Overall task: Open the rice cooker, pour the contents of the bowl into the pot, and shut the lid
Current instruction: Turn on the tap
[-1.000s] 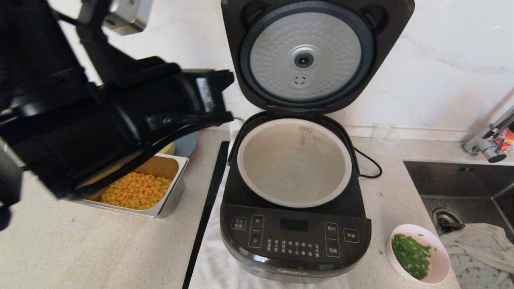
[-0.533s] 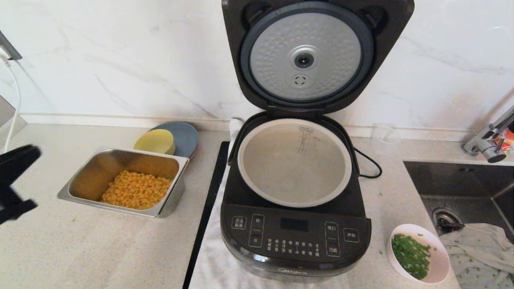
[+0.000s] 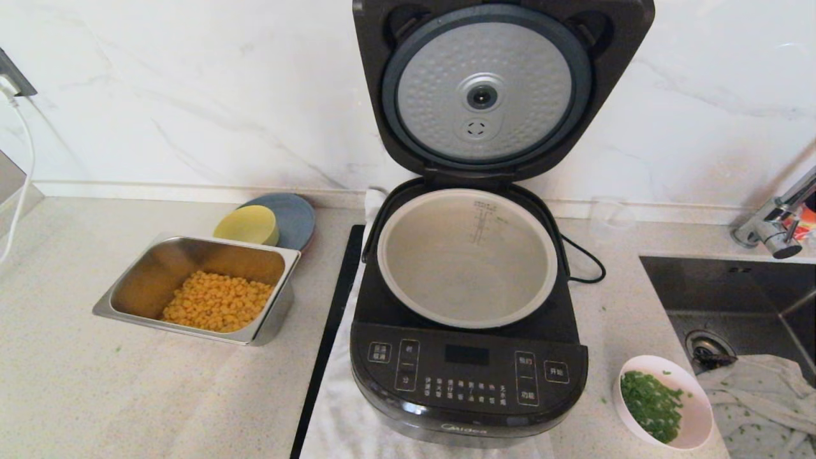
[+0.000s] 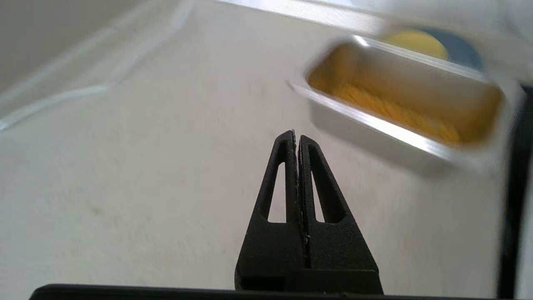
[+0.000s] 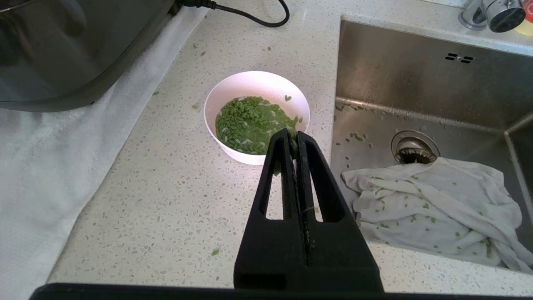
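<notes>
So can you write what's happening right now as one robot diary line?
lid: up | pot: empty | bowl: full of greens, on counter | left gripper: shut, empty | right gripper: shut, short of bowl

Steel tray [image 4: 399, 104] blurred, its contents perhaps corn

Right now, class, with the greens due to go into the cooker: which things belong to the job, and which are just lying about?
Job: rice cooker, lid up, pot, bowl of chopped greens.

Lying about: steel tray of corn, yellow bowl, blue plate, sink, cloth, tap.
</notes>
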Tool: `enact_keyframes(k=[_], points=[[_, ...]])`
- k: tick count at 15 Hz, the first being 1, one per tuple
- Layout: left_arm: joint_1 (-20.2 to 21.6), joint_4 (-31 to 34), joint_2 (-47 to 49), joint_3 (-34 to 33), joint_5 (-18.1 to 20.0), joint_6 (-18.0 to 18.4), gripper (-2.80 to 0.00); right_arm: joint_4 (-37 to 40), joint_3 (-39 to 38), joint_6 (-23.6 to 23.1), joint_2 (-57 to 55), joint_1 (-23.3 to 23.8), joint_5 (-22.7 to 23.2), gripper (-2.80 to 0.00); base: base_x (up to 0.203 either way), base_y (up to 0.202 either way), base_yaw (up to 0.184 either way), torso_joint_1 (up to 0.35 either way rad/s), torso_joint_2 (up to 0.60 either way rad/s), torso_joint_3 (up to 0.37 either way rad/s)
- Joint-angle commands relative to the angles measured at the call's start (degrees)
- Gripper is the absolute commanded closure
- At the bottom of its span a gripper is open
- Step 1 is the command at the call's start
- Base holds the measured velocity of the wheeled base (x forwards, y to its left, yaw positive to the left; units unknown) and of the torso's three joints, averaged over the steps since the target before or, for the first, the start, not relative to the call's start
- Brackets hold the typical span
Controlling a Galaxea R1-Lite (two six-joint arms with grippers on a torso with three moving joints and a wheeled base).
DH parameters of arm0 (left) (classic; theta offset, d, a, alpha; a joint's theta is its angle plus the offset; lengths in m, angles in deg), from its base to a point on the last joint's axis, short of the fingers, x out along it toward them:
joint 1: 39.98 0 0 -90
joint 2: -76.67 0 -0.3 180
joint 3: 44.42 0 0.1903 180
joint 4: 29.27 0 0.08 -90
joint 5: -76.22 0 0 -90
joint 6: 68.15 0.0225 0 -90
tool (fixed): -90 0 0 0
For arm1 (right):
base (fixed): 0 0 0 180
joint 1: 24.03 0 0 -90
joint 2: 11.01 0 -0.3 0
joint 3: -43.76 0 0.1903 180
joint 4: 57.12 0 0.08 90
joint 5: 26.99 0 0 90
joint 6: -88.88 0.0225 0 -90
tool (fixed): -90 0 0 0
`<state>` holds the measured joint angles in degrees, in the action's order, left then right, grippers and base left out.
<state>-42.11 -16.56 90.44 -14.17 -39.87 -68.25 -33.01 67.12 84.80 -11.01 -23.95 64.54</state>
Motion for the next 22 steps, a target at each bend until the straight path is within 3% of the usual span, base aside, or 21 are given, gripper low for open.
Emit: enact_keyframes(k=[1,3,4,5,22], points=[[0.8,3.4,-12.9,-4.7,10.3,0.6,0.0,0.0,0.0,-0.1,0.1,0.0,0.0,0.0,0.0,0.0,0.0,0.0,0.0,0.0],[1.0,7.6,-13.9,-5.6,21.8,1.9,0.0,0.0,0.0,-0.1,0.0,0.0,0.0,0.0,0.0,0.0,0.0,0.0,0.0,0.0],[1.0,9.4,-13.9,-6.9,27.0,4.6,0.0,0.0,0.0,-0.1,0.1,0.0,0.0,0.0,0.0,0.0,0.0,0.0,0.0,0.0],[1.1,11.7,-13.9,-7.0,28.6,6.9,0.0,0.0,0.0,-0.1,0.0,0.0,0.0,0.0,0.0,0.0,0.0,0.0,0.0,0.0],[1.1,10.5,-13.9,-7.3,28.6,5.7,0.0,1.4,0.9,-0.6,0.1,0.0,-0.2,0.0,0.0,0.0,0.0,0.0,0.0,0.0]])
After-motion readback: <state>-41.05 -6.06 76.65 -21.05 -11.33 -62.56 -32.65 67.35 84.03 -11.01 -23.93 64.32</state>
